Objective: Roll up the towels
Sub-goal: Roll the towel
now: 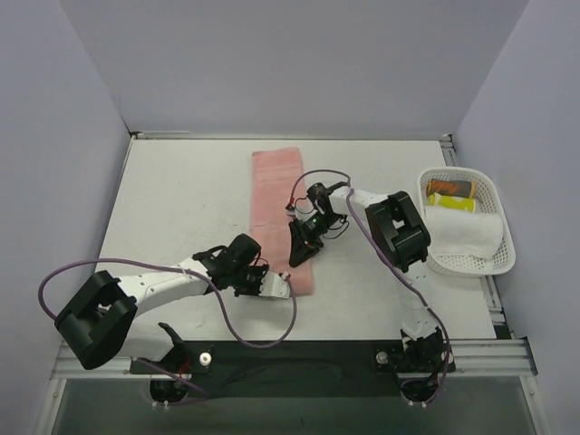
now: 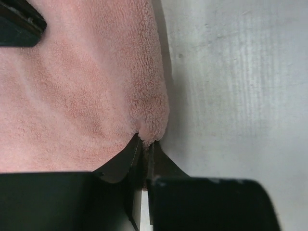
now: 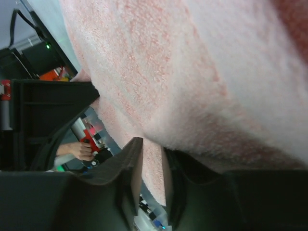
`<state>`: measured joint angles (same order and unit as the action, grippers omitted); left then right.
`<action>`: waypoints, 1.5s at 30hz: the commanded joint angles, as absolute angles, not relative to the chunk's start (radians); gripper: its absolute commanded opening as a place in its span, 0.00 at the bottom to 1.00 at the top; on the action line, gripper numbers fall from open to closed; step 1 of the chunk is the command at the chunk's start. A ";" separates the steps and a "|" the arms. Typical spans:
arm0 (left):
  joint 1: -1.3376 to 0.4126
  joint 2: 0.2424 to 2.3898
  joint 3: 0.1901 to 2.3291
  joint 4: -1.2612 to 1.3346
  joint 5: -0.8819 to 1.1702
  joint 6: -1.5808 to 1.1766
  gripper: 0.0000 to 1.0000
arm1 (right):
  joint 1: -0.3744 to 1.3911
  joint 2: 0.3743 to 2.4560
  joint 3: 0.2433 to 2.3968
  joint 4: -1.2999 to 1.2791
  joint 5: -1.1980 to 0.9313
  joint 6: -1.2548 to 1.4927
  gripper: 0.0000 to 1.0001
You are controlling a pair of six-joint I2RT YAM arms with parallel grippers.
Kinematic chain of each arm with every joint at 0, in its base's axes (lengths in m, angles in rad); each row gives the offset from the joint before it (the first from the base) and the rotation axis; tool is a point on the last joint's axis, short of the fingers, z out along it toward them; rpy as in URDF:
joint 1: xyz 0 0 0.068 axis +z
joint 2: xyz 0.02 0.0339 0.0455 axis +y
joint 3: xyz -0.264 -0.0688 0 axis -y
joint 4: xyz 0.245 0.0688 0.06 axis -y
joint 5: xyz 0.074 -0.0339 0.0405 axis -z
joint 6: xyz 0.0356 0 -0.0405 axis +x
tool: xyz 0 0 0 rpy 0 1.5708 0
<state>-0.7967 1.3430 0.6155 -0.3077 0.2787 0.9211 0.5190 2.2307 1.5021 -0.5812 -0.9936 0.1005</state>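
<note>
At the near corner: your left gripper (image 2: 146,142) pinches the salmon-pink towel (image 1: 275,195)
Farther back: your right gripper (image 3: 151,147) pinches the same towel

Towels: two — salmon-pink towel (image 1: 276,195), white towel (image 1: 467,234). White mesh basket (image 1: 502,207): one. Small items inside: two — orange-brown item (image 1: 450,188), yellow item (image 1: 451,202). Robot arms: two — left arm (image 1: 154,283), right arm (image 1: 397,228).

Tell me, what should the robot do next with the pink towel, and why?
Probably lift the near end of the pink towel a little and curl it over toward the far end. The left jaws look pinched on its near corner and the right jaws on its edge close by, while the rest lies flat and unrolled on the table.
</note>
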 commanded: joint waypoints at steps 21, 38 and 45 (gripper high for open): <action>-0.510 1.606 1.130 -0.890 0.863 0.615 0.00 | 0.488 2.169 1.603 -0.603 -0.862 0.038 0.22; -0.336 2.032 1.428 -0.795 0.855 0.325 0.08 | 0.407 2.063 1.614 -0.614 -0.842 0.044 0.47; -0.334 2.124 1.476 -0.795 0.781 0.278 0.12 | 0.345 1.942 1.530 -0.612 -0.972 0.078 0.47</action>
<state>-0.3386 2.0998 1.4288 -0.8249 0.8333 0.3038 0.3458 2.0426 1.5661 -0.5694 -0.8791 0.0612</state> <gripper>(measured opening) 0.131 0.473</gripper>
